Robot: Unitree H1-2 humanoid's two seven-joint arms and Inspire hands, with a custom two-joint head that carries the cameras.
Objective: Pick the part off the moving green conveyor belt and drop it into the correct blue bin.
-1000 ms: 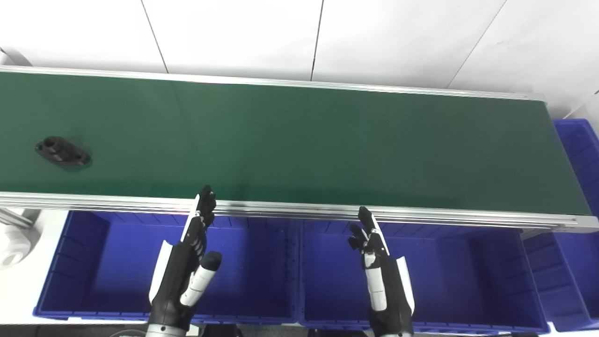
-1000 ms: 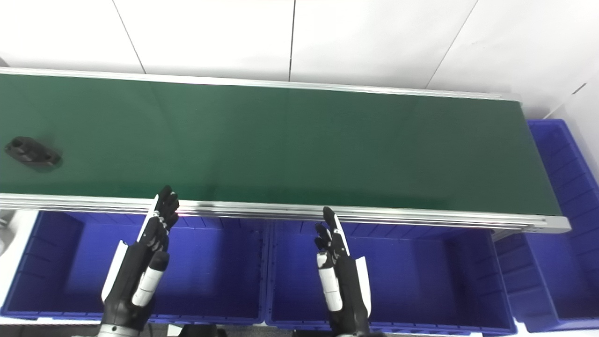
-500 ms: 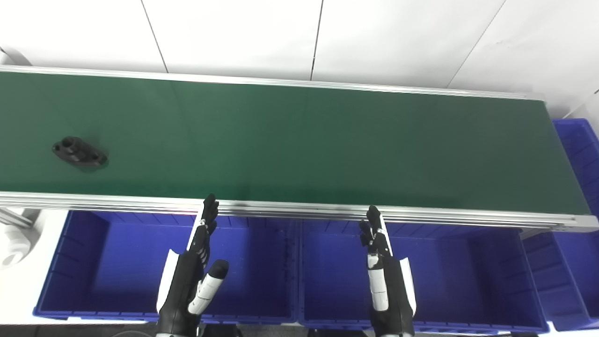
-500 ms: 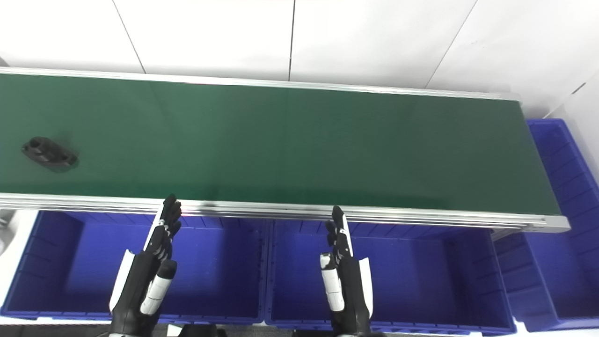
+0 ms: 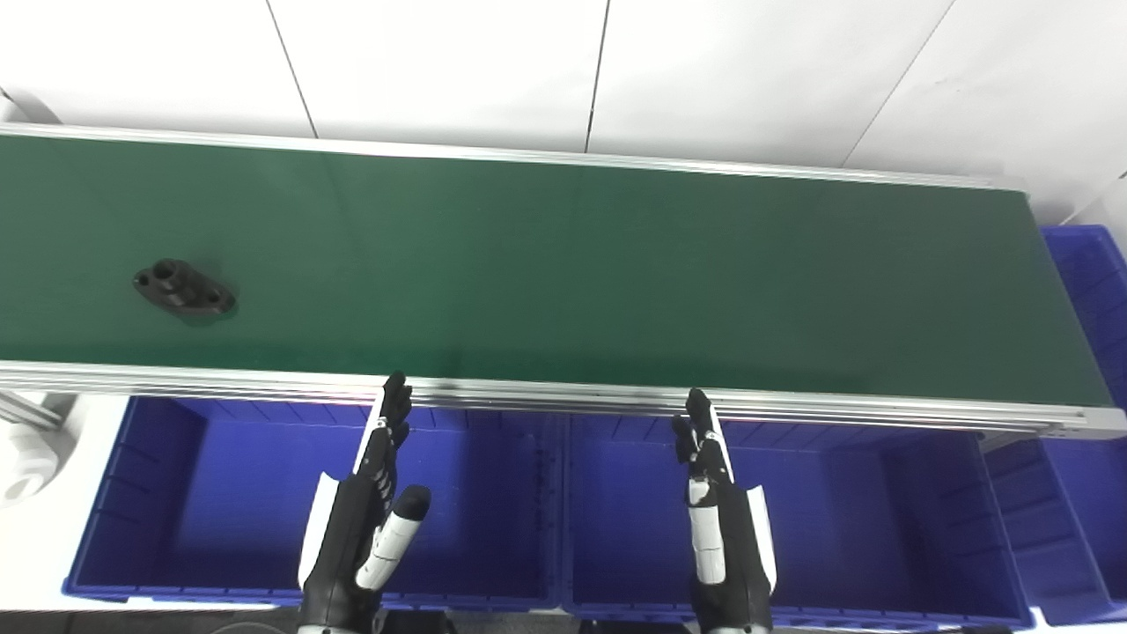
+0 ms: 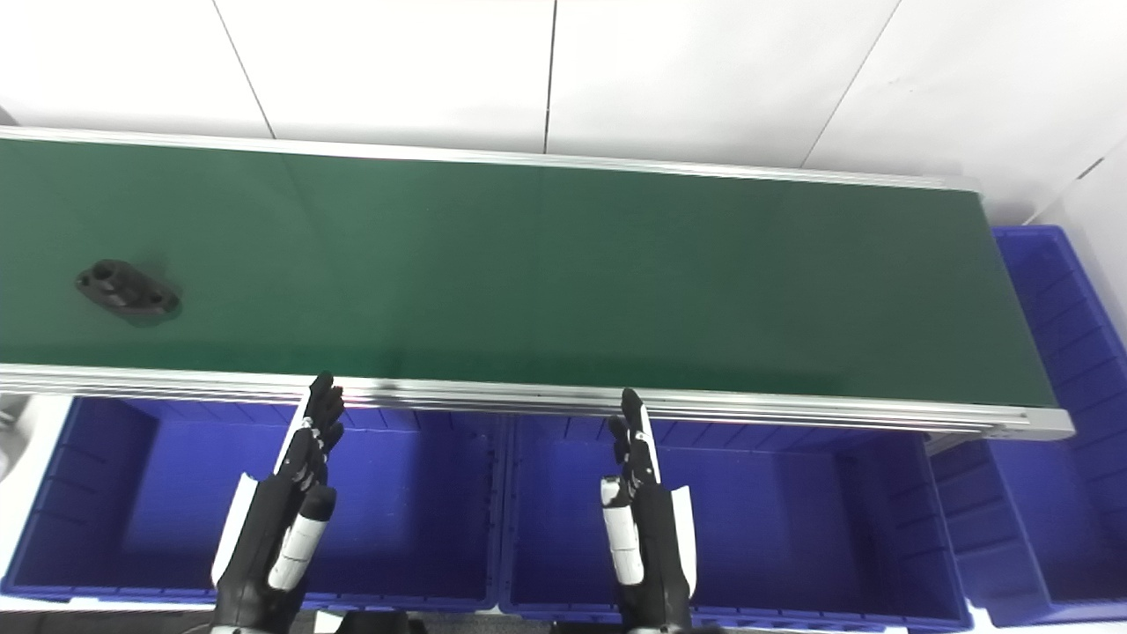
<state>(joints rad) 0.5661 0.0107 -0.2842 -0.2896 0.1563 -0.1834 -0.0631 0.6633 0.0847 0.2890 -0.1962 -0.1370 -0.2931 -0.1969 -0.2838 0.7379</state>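
Part (image 5: 184,289) alone on belt (image 5: 563,264); left robot hand (image 5: 365,519), right robot hand (image 5: 718,528) spread, empty, over bins (image 5: 158,493).

factory sorting line: conveyor belt (image 5: 616,264), blue bins (image 5: 792,519).

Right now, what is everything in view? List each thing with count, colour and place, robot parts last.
conveyor belt: one, green with silver rails, across the middle.
part: one, black, on the belt near its left end.
bins: three seen, blue; two below the belt's near rail, one past its right end.
wall: white panels, behind the belt.
left hand: black and white, open, over the left bin.
right hand: black and white, open, over the middle bin.
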